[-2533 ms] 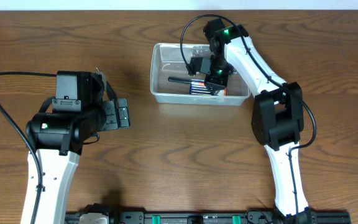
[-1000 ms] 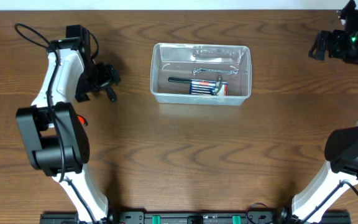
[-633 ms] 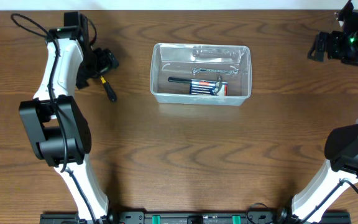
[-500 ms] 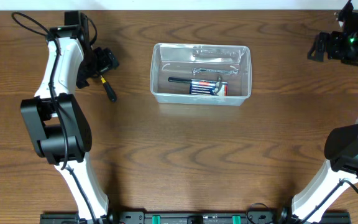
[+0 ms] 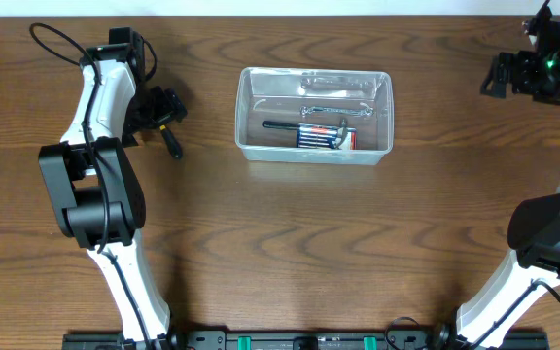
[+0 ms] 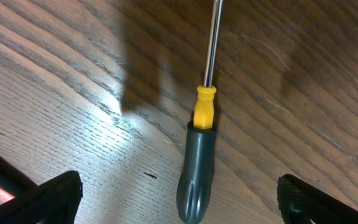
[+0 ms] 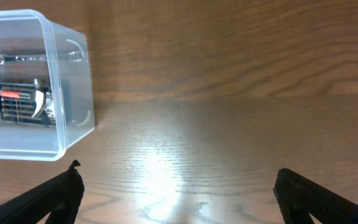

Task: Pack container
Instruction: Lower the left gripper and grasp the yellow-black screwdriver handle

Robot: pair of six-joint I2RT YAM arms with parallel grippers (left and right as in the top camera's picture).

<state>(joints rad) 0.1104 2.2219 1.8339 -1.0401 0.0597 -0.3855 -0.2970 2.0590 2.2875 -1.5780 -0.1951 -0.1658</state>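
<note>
- Container (image 5: 242,117): clear plastic bin with rounded corners, standing on the wooden table (image 5: 358,243) at the far centre, between the two arms and well apart from both grippers.
- In the bin: a black-handled tool (image 5: 280,125), a rack of dark bits with a red and white label (image 5: 324,138), and a silvery metal tool (image 5: 336,110). What lies along the far wall is too faint to name.
- Left gripper (image 5: 163,105): at the far left of the table, jaws spread wide, nothing held.
- Screwdriver (image 6: 197,168): grey handle, yellow collar, bare steel shaft, lying flat on the wood just beside the left gripper. In the left wrist view its handle end sits between the two black fingertips (image 6: 48,199), with a clear gap on each side.
- Right gripper (image 5: 502,76): at the far right edge, well away from the bin, jaws wide apart and empty. In the right wrist view only bare wood shows between its fingertips (image 7: 303,196).
- The right wrist view catches one end of the bin at its left, with the rack visible through the open top.
</note>
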